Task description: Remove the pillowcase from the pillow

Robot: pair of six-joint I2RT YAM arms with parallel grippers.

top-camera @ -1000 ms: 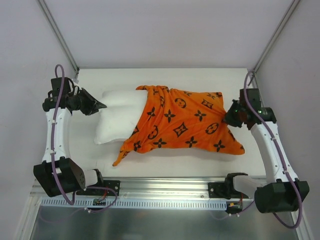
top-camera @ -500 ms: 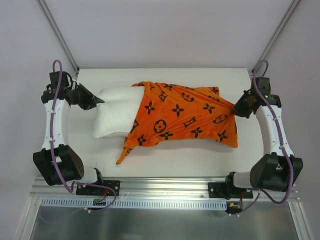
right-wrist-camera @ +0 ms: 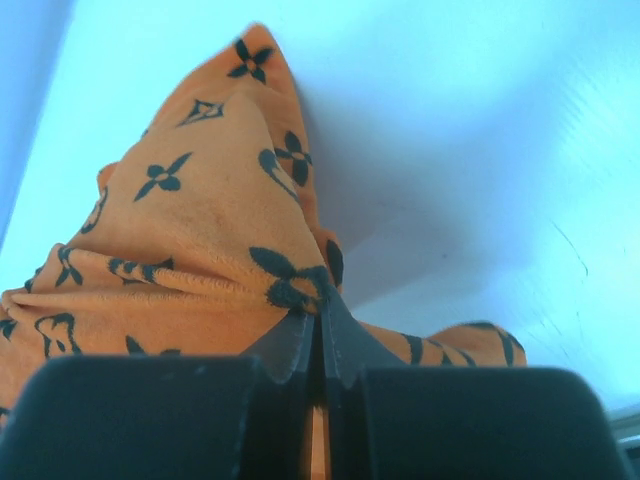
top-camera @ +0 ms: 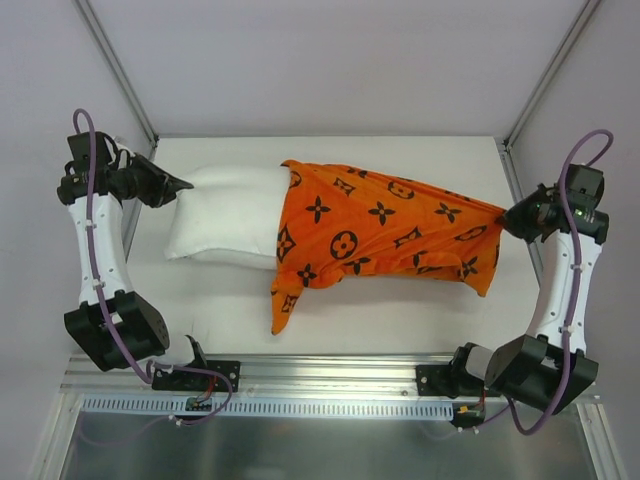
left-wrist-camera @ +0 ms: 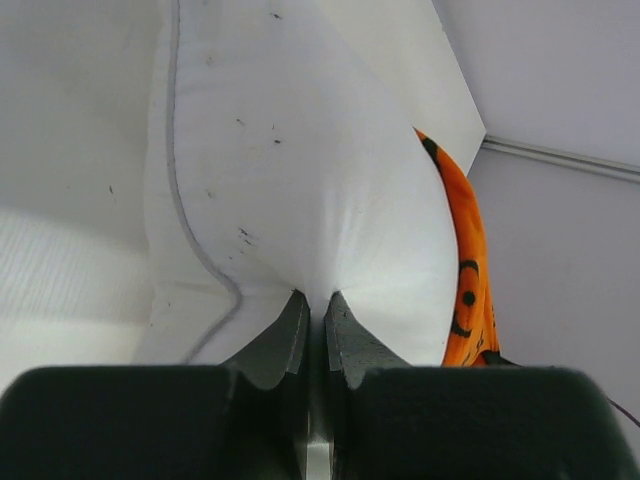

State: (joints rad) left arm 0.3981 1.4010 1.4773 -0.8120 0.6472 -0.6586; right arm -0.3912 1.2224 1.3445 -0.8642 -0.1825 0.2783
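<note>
Both arms have swung outward, baring more white pillow (top-camera: 225, 215) on the counter (top-camera: 400, 320). Nearest, a loose pillowcase (top-camera: 380, 235) flap trails toward the near edge. Mid-counter, the left hand (top-camera: 183, 185) is pinched tight on the pillow's left end, the right hand (top-camera: 507, 215) clamped on orange fabric at the right edge. Stripping looks about half done; next calls for pulling farther apart without slipping.

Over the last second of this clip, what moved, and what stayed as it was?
The left gripper pulled the pillow leftward; the right gripper dragged the pillowcase rightward and stretched it taut, so more white pillow is bared. Unchanged: both grippers shut, left on the pillow, right on the pillowcase, which still covers the pillow's right part.
</note>
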